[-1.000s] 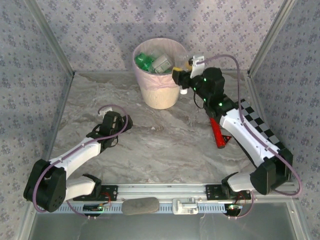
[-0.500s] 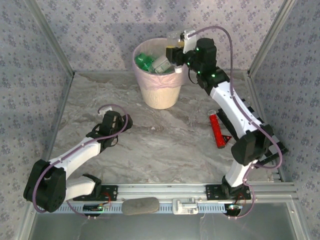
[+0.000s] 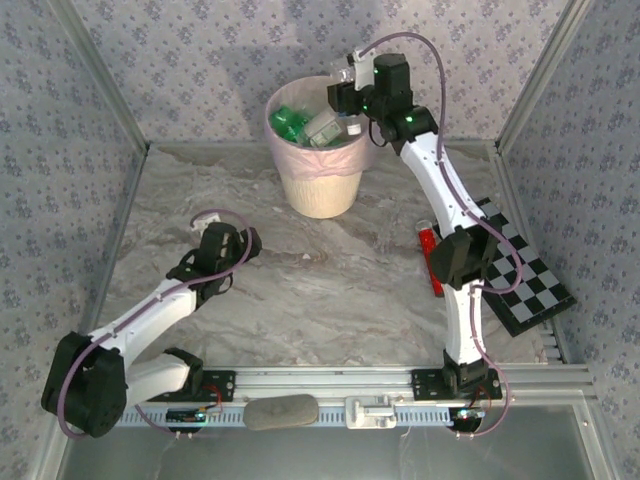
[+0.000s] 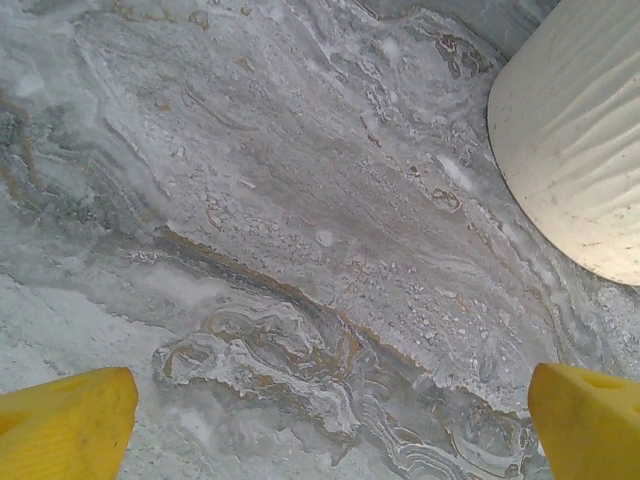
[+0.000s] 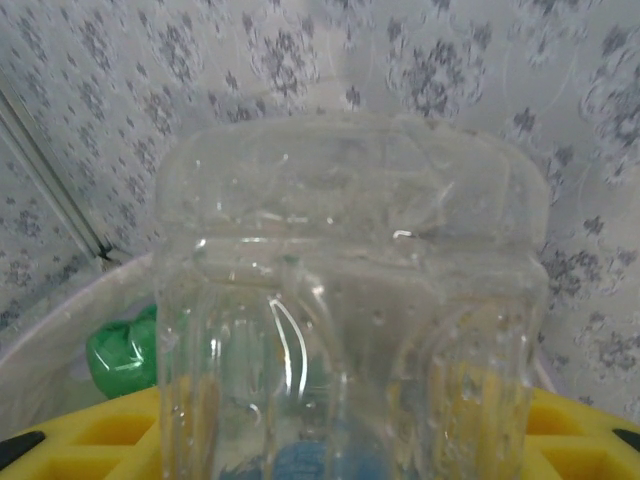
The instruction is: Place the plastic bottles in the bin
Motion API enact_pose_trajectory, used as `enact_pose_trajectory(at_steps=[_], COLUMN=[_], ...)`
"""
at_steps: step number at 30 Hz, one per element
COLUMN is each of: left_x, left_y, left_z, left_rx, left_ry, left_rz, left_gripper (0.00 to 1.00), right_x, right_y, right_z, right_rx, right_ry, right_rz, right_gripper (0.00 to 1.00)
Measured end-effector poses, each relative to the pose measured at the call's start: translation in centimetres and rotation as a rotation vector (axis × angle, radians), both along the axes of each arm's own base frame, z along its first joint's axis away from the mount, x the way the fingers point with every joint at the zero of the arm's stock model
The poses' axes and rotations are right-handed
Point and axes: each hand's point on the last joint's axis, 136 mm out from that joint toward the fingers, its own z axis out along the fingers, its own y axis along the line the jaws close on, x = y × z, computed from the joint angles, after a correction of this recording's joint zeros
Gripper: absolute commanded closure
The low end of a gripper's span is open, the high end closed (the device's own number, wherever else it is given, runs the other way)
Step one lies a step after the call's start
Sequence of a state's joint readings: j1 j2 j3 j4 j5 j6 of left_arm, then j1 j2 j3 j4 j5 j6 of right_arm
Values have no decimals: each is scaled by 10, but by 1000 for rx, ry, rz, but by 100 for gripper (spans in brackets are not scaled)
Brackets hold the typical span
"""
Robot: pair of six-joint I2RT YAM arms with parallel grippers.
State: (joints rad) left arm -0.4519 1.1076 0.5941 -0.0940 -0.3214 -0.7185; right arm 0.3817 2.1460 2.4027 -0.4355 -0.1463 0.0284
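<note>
Right pincer was seen raised at the far side of the bench, closed on a clear bottle that was clamped between its yellow fingers. In the wrist view the bottle's long axis was judged to run upright across the fingers, with its blunt end uppermost. The bin was placed just below and to the left of that pincer, and the pincer was held over the bin's far right rim, pointed in toward the mouth. Green bottles and a labelled clear one were already lodged inside, and the pale rim and a green bottle could be made out to the left of the held bottle in the wrist view. The coming move was therefore judged to turn on one thing: whether the bottle hung fully inside the rim, so that on release it would drop into the bag rather than glance off the edge. That could not be settled from above, since the bottle was largely masked by the wrist. Left pincer was held low over bare bench with its jaws spread wide and nothing between them, well apart from the bin. One red bottle was left lying on the bench beside a checkered board, its long axis running near to far, close against the right arm and much nearer to it than to the left.
</note>
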Motion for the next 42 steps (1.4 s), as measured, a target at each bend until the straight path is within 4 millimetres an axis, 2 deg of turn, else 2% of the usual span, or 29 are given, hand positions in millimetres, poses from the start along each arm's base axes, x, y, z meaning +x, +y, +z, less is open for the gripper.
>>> enact_pose_trajectory(at_steps=[6, 11, 17, 18, 19, 20, 24, 28, 32, 35, 38, 40, 42], left_x=[0, -1, -1, -1, -1, -1, -1, 2, 7, 9, 13, 16, 19], left_y=[1, 2, 3, 4, 5, 6, 10, 19, 25, 29, 37, 45, 55], left_z=[2, 1, 1, 1, 1, 1, 3, 8, 15, 20, 26, 32, 37], left_rx=[4, 8, 12, 17, 24, 30, 56, 76, 81, 95, 124, 147, 169], left_ry=[-8, -1, -1, -1, -3, -5, -13, -26, -40, -51, -65, -77, -88], left_rz=[5, 5, 8, 9, 11, 13, 21, 44, 63, 73, 90, 114, 143], left_gripper=[0, 0, 0, 0, 0, 0, 0, 0, 0, 0, 0, 0, 0], right_x=[6, 12, 14, 14, 14, 14, 11, -4, -33, -55, -76, -91, -107], right_y=[-2, -9, -11, -11, -12, -12, -17, -26, -38, -48, -59, -68, -79], right_z=[-29, -35, -34, -33, -30, -29, -21, 2, 27, 33, 17, -5, -34], right_rx=[-32, -26, -26, -26, -27, -30, -46, -54, -50, -48, -62, -79, -107], right_ry=[77, 94, 93, 89, 83, 79, 61, 26, -8, -20, 0, 29, 74], right_rz=[-12, -30, -43, -43, -46, -50, -66, -76, -83, -91, -110, -125, -146], right_gripper=[49, 33, 17, 13, 4, 1, 1, 1, 1, 1, 1, 1, 1])
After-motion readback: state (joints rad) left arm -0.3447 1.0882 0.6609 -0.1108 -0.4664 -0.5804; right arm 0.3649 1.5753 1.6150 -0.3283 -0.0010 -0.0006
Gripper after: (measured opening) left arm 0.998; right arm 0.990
